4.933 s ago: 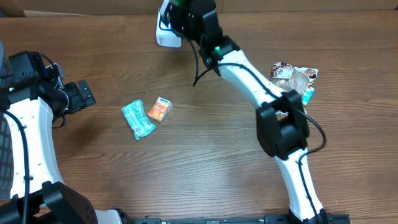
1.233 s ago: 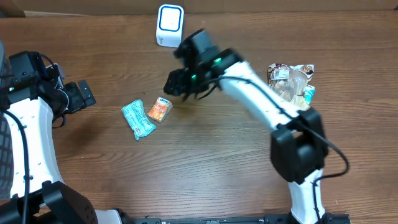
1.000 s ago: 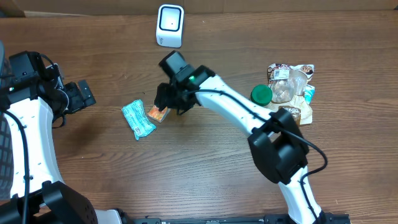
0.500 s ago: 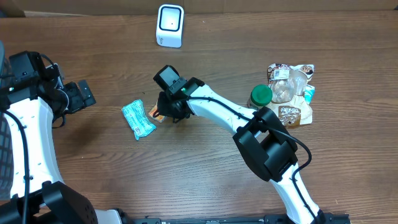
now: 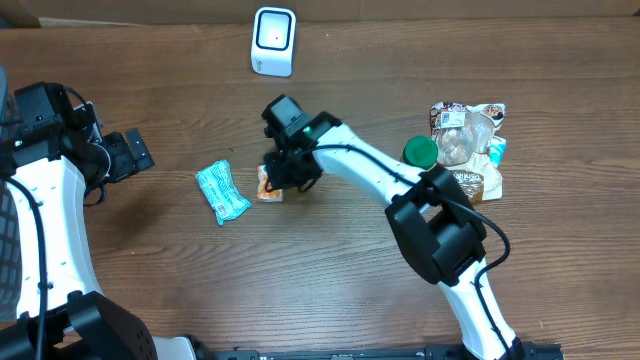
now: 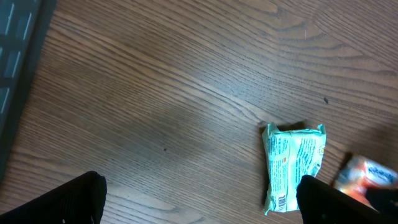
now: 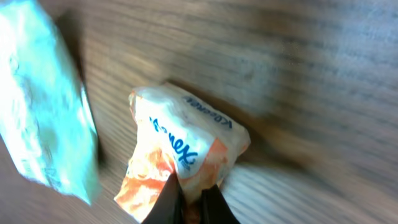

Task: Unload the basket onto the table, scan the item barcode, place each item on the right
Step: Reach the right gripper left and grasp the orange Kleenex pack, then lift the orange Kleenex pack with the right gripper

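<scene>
An orange-and-white Kleenex tissue pack (image 5: 267,185) lies at mid-table, and my right gripper (image 5: 283,177) is shut on its crumpled end. In the right wrist view the two dark fingers pinch the pack (image 7: 180,146) at the bottom, gripper (image 7: 193,202). A teal snack pack (image 5: 221,192) lies just left of it, also teal pack (image 7: 43,124), with its barcode showing in the left wrist view (image 6: 293,165). The white barcode scanner (image 5: 272,40) stands at the table's far edge. My left gripper (image 5: 130,155) hangs open at the left, gripper (image 6: 205,205) holding nothing.
A heap of packaged goods (image 5: 470,140) with a green lid (image 5: 420,152) beside it lies at the right. The orange pack (image 6: 367,177) shows blurred at the right edge of the left wrist view. Bare wooden table (image 5: 300,280) fills the front.
My right arm swung from the scanner down to the tissue pack and shut its jaws on it; the pack shifted slightly right and tilted. The left arm has not moved.
</scene>
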Motion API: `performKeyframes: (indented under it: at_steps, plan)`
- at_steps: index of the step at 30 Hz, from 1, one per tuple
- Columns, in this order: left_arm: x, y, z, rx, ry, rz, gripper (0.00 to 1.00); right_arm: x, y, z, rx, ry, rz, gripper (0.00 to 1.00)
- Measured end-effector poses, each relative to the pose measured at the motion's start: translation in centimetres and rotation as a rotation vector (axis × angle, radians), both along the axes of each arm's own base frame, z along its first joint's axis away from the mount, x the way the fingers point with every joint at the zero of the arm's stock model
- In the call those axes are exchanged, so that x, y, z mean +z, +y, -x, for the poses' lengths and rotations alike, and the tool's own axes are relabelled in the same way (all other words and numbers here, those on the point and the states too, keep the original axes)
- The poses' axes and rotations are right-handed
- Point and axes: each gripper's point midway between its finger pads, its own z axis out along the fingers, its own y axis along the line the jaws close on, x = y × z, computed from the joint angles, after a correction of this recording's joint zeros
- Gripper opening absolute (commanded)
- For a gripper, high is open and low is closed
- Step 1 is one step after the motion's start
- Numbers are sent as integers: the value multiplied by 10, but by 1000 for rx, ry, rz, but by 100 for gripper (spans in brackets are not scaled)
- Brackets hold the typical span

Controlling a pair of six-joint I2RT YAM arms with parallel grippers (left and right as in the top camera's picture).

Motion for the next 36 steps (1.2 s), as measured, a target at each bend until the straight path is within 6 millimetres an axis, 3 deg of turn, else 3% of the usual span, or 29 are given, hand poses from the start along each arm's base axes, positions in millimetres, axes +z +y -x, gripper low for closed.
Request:
performKeyframes:
  at_steps: [4, 6, 11, 16, 20, 25, 30, 31, 36]
  plan:
    - [0, 0, 0, 0, 0, 0, 100, 7, -13, 6, 353, -87, 18, 32]
    - [0, 0, 0, 0, 0, 0, 100, 6, -15, 9, 448, -118, 25, 39]
    - [0, 0, 0, 0, 0, 0, 100, 7, -15, 7, 527, -164, 40, 43]
    - [0, 0, 0, 0, 0, 0, 100, 22, -15, -1, 343, -101, 26, 41]
    - [0, 0, 0, 0, 0, 0, 100, 25, -24, 4, 116, 75, -20, 31]
    - [0, 0, 0, 0, 0, 0, 100, 8, -26, 23, -29, 228, -32, 28]
    - [0, 0, 0, 0, 0, 0, 100, -15, -12, 45, -76, 269, -19, 11]
    - [0, 0, 0, 0, 0, 0, 100, -16, -10, 46, -88, 277, -25, 5]
    - [0, 0, 0, 0, 0, 0, 100, -14, -9, 45, -120, 287, -36, 4]
